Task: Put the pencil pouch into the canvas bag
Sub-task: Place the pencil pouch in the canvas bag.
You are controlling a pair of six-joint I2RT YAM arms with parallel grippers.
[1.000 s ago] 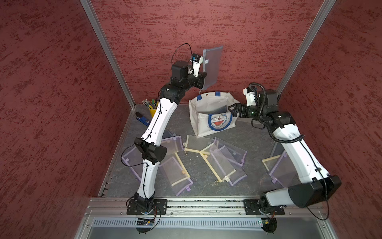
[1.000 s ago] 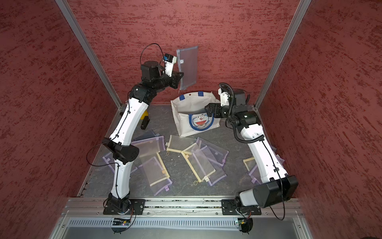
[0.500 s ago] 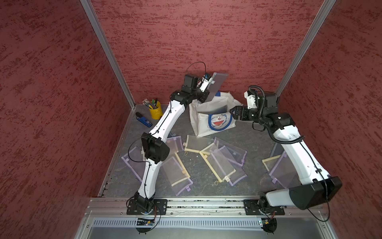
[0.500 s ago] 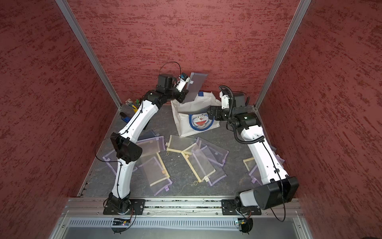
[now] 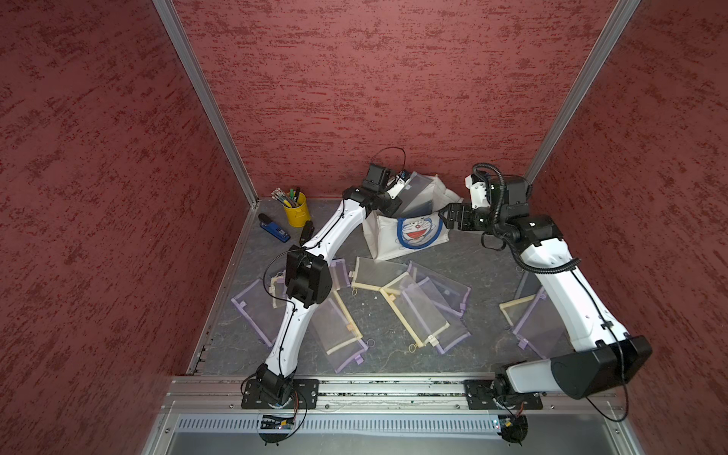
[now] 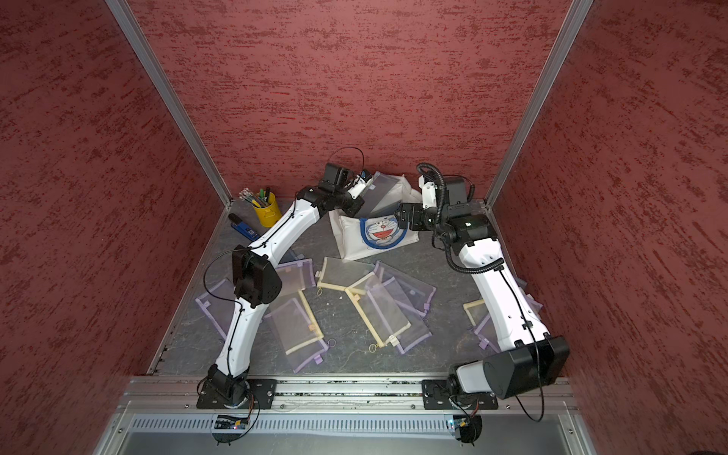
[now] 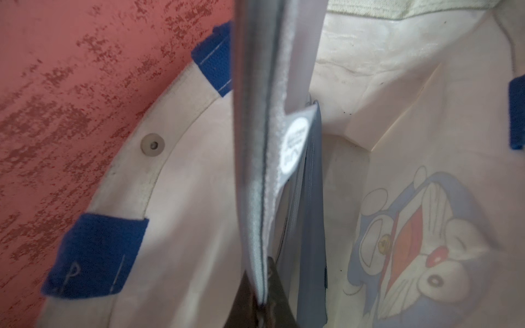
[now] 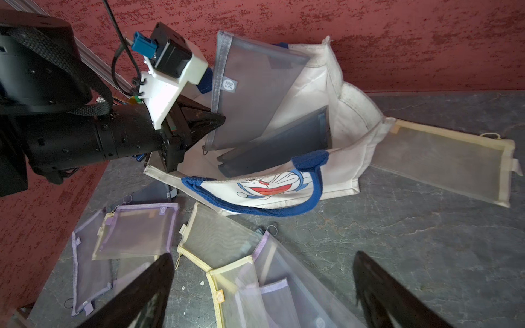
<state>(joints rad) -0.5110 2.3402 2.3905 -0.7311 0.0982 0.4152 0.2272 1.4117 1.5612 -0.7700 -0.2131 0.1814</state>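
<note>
The lower part of the pencil pouch (image 8: 250, 93) was hidden inside the canvas bag (image 8: 349, 113). Only its upper half stuck out of the mouth, tilted toward the back wall. The left pincer (image 8: 218, 119) was closed on the pouch's long edge. In the left wrist view its fingers (image 7: 245, 301) were blurred and cut off by the frame, with that edge running between them. In both top views its tips were too small to make out. A second, dark pouch (image 8: 278, 144) leaned inside the bag below the first, its bottom out of sight. The right pincer (image 8: 262, 255) hung wide open, gripping nothing, just beside the bag's right front corner; whether it touched the cloth could not be told.

The blue handle (image 8: 255, 207) drooped across the printed cat face. Loose pouches (image 5: 417, 311) lay overlapping on the desk (image 5: 394, 354) in front of the bag. The left arm (image 5: 307, 275) covered some of them and the right arm (image 5: 571, 307) covered others. A yellow cup (image 5: 296, 214) of pens stood in the far left corner, and a blue thing (image 5: 275, 230) beside it was too small to identify.
</note>
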